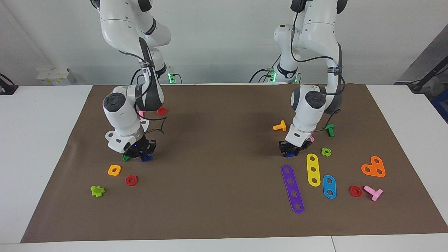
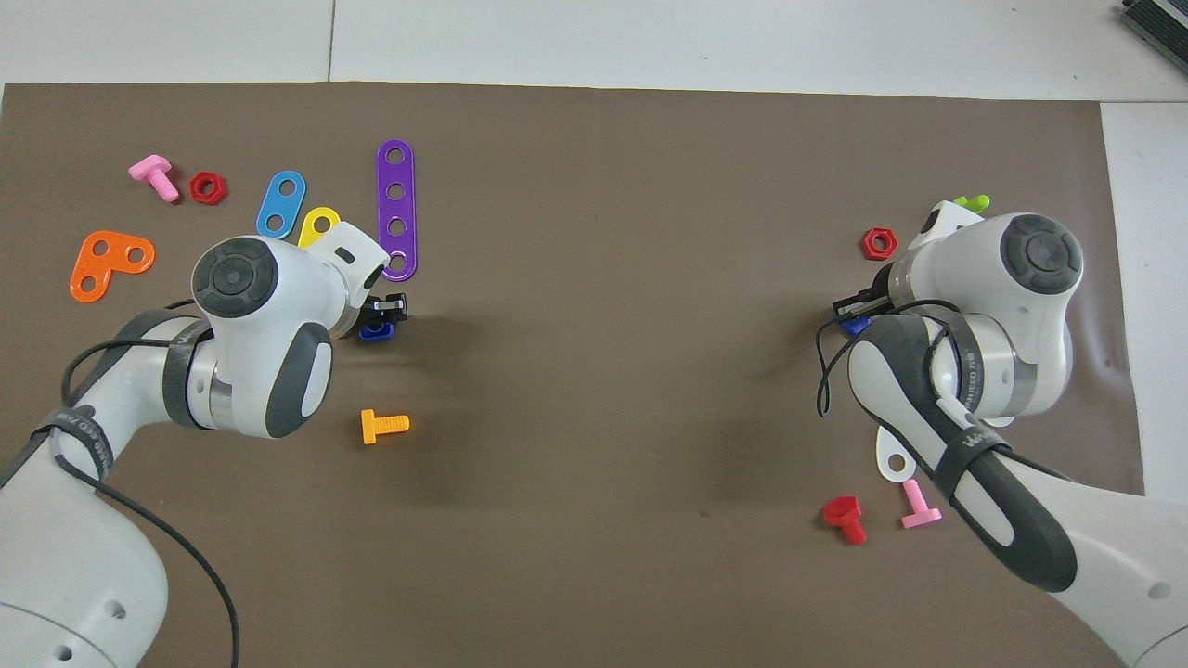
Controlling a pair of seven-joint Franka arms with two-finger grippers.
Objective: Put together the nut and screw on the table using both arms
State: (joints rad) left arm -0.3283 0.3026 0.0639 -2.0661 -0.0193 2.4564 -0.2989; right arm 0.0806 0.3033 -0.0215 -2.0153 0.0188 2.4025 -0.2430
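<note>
- Your left end effector (image 1: 289,151) is down on the worktop (image 1: 217,196), fingers closing on the blue nut (image 2: 375,329) beside the purple strip (image 1: 292,189).
- Your right end effector (image 1: 141,154) has clamped the blue screw (image 1: 146,158) beside the green nut (image 1: 125,158).

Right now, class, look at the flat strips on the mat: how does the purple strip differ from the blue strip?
The purple strip is long with four holes; the blue strip is short with two. The purple strip lies on the right arm's side of the yellow strip, the blue strip on the left arm's side. Both lie flat on the brown mat and have rounded ends.
</note>
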